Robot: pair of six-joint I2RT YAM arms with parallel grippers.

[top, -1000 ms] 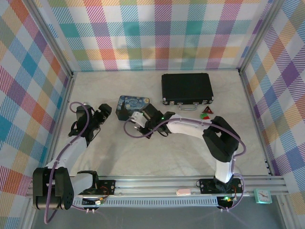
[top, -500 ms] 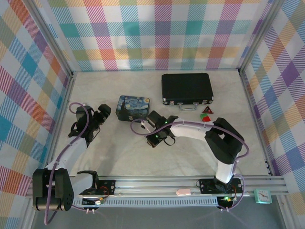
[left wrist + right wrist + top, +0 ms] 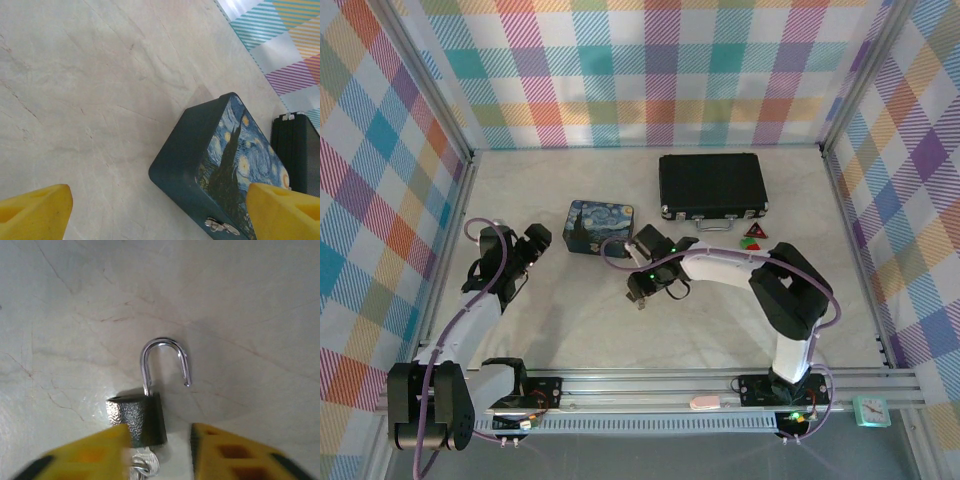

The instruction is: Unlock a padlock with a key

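The padlock [image 3: 139, 419] lies flat on the pale table, its black textured body toward me and its silvery shackle [image 3: 163, 356] swung open, one leg free of the body. The silvery key [image 3: 144, 466] pokes out of the body's lower end, between my yellow right fingers [image 3: 235, 452]. My right gripper [image 3: 157, 455] stands open around the key and the body's lower end; its left finger is blurred. From above, that gripper [image 3: 638, 288] hangs low just in front of the blue tin [image 3: 600, 228]. My left gripper [image 3: 534, 241] is open wide, left of the tin, holding nothing.
The blue painted tin [image 3: 220, 165] with a small metal clasp [image 3: 220, 227] sits between my spread left fingers, farther off. A large black case [image 3: 712, 186] stands behind, with small red and green blocks [image 3: 753, 235] at its right front. Checked walls enclose the table.
The right gripper has drawn back from the tin toward the table's middle and its jaws have gone from shut to open. The left arm has hardly moved.
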